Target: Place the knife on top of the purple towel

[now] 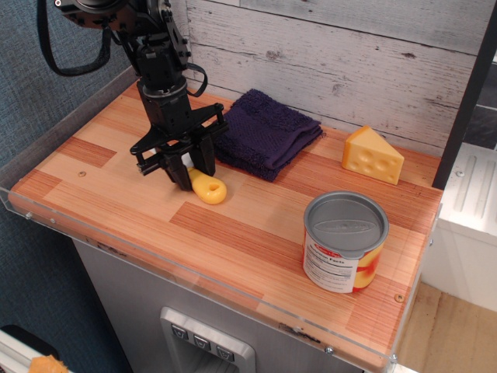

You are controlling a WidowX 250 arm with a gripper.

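The knife (210, 189) lies on the wooden table just left of the purple towel (264, 134). Only its yellow-orange handle and a sliver of white blade show; the rest is under my gripper. My gripper (196, 174) points down at the table, and its black fingers (183, 176) are closed in on the knife where blade and handle meet. The knife still rests on the table. The towel lies folded against the back wall, with nothing on it, and its near left corner is right beside the gripper.
A yellow cheese wedge (373, 155) stands at the back right. A tin can (345, 242) stands at the front right. A clear plastic rim (194, 273) runs along the table's front edge, and a white plank wall (349, 70) stands behind.
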